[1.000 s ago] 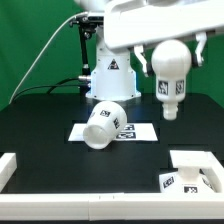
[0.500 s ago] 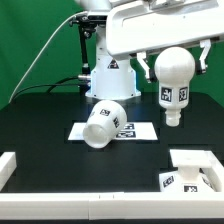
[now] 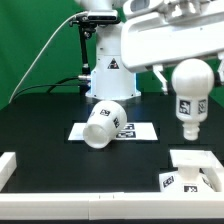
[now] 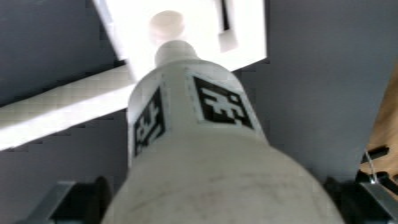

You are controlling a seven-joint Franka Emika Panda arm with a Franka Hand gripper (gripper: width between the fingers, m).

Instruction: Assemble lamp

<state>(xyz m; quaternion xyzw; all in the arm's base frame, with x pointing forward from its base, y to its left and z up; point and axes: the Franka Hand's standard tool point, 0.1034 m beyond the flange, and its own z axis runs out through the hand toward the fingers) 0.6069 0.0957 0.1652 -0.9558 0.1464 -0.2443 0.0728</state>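
Three white plastic parts with black-and-white square tags make up the lamp, and they lie apart. The bulb (image 3: 190, 92) hangs in the air on the exterior view's right, its rounded head up and its narrower neck pointing straight down. A square tag sits on the neck facing the camera, and the wrist view shows two tags on adjoining sides of the neck (image 4: 192, 105). The gripper (image 3: 190, 76) pinches the rounded head, with dark fingers (image 4: 75, 200) pressed against either side of it.

Below the bulb, clear of its tip, the flat square base (image 3: 195, 160) rests on the black table (image 3: 45, 130) near the front right corner, with tags on its front edge. In the wrist view the neck's tip points toward the base (image 4: 121, 25), where a round hole shows just beyond the tip.

The tapered shade (image 3: 105, 123) lies on its side near the middle of the table, on the marker board (image 3: 145, 131), with its narrower open end toward the front left. Behind it stands the white robot pedestal (image 3: 110, 78) with a triangle sticker.
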